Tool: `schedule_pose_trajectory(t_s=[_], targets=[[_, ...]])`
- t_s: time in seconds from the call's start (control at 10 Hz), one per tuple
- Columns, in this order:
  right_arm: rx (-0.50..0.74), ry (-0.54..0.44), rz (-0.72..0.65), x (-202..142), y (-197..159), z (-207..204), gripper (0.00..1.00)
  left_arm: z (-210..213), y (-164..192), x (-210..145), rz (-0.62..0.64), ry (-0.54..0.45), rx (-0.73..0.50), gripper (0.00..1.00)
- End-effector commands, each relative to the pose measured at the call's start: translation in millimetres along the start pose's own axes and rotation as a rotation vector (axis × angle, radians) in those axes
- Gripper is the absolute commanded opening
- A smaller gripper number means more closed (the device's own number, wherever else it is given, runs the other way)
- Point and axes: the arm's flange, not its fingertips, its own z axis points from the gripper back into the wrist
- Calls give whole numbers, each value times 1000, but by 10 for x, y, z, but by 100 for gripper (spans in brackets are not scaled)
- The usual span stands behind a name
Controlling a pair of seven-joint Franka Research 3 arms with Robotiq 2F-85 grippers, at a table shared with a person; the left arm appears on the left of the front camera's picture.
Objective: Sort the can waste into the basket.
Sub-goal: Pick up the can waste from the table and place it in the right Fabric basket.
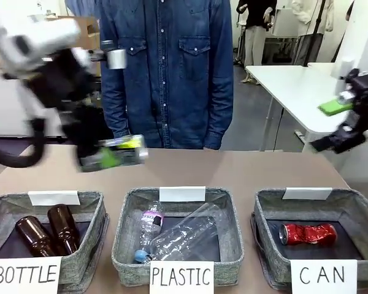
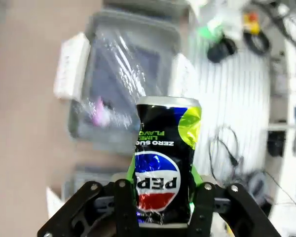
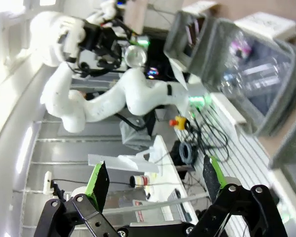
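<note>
The black can with a blue Pepsi logo hangs over the table behind the bins, between the BOTTLE and PLASTIC ones, with my left gripper shut on it. In the left wrist view the crushed can stands between the green pads of my left gripper, above a blurred bin of plastic bottles. A shiny red crushed can lies inside the grey basket signed CAN at the front right. High beyond the table's right edge, my right gripper is open and holds nothing; its fingers stand wide apart in the right wrist view.
The BOTTLE bin holds two brown glass bottles. The PLASTIC bin in the middle holds clear bottles. A person in a denim shirt stands at the far side. A white table stands at the back right.
</note>
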Motion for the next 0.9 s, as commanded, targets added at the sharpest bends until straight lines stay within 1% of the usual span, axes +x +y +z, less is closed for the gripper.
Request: schedule_pose_trajectory(t_s=[0.0, 0.1, 0.2, 0.3, 0.4, 0.5, 0.6, 0.8], targets=[[-154, -76, -101, -599, 126, 645, 100, -647, -14, 888, -188, -80, 40, 39], [-177, -152, -135, -913, 66, 898, 100, -956, -83, 1329, -310, -82, 6, 39], [-237, -217, -170, -1164, -46, 1042, 100, -1264, -120, 1733, -396, -77, -47, 39], [-230, -266, -181, -1325, -145, 1119, 100, -1539, -135, 2051, -446, -80, -87, 39], [-234, -336, -221, -1482, -270, 1197, 100, -1872, -191, 2356, -491, -90, -200, 39], [-278, -459, -283, -1583, -373, 1283, 100, -2220, -304, 2630, -512, -70, -267, 39], [-244, -287, -201, -1489, -139, 1243, 100, -2442, -355, 2858, -527, -41, -247, 39], [-244, -287, -201, -1489, -139, 1243, 100, -2691, -280, 3202, -503, -56, -118, 39]])
